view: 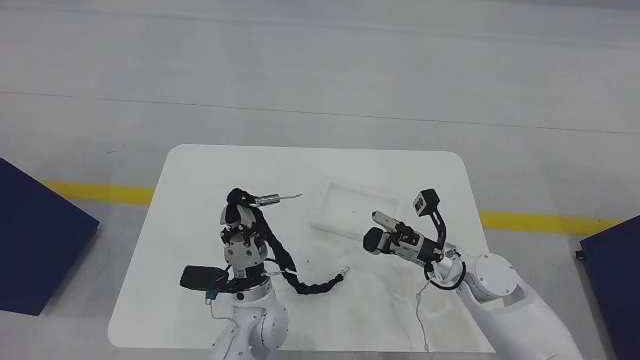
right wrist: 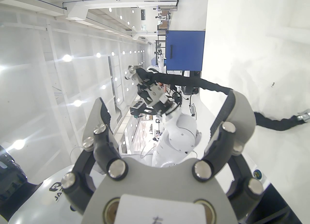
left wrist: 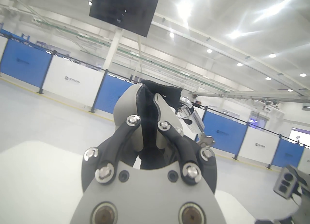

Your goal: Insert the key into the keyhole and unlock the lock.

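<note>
One cable lock (view: 272,243): black fabric sleeve, held up at its head end, rest trailing down onto the white table (view: 190,175)
Left gripper (left wrist: 147,94): fingers (left wrist: 126,109) pinched tight on the sleeve just behind the lock head (view: 267,200)
Lock head: chrome cylinder, off the table, jutting sideways toward the right arm's side
Key (view: 291,197): thin, sticking out of the lock head's free end
Metal tip (view: 343,273): tail end of cable, flat on table between the arms
Right gripper (view: 372,241): fingers (right wrist: 101,111) spread wide, nothing between them, near the tail
Tray (view: 322,203): shallow, white, faint outline, just beyond right gripper
</note>
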Controlling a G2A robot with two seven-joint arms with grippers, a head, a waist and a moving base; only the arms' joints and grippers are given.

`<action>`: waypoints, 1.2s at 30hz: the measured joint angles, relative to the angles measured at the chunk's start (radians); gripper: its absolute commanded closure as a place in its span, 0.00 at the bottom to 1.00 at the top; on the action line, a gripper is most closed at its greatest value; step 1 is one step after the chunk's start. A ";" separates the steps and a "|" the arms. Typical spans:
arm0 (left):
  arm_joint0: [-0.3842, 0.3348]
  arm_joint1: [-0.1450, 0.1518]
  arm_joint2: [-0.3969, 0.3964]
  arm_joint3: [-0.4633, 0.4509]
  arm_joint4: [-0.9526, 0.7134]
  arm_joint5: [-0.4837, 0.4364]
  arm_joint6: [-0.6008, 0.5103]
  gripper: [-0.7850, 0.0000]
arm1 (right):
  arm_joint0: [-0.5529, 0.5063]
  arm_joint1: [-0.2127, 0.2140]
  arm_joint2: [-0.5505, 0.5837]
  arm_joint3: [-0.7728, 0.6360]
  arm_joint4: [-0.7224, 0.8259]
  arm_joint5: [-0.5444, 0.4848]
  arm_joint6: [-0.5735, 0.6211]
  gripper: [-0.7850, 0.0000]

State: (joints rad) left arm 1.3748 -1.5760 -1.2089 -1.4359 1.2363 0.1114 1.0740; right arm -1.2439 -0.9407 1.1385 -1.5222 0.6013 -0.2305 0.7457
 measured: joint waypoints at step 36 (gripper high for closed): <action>-0.252 0.057 -0.175 0.538 0.401 0.138 -0.358 1.00 | 0.000 0.000 0.000 0.000 0.000 0.000 0.000 0.00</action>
State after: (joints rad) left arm 1.1224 -1.5189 -1.3841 -0.8982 1.6371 0.2494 0.7165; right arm -1.2439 -0.9407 1.1384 -1.5222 0.6013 -0.2305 0.7457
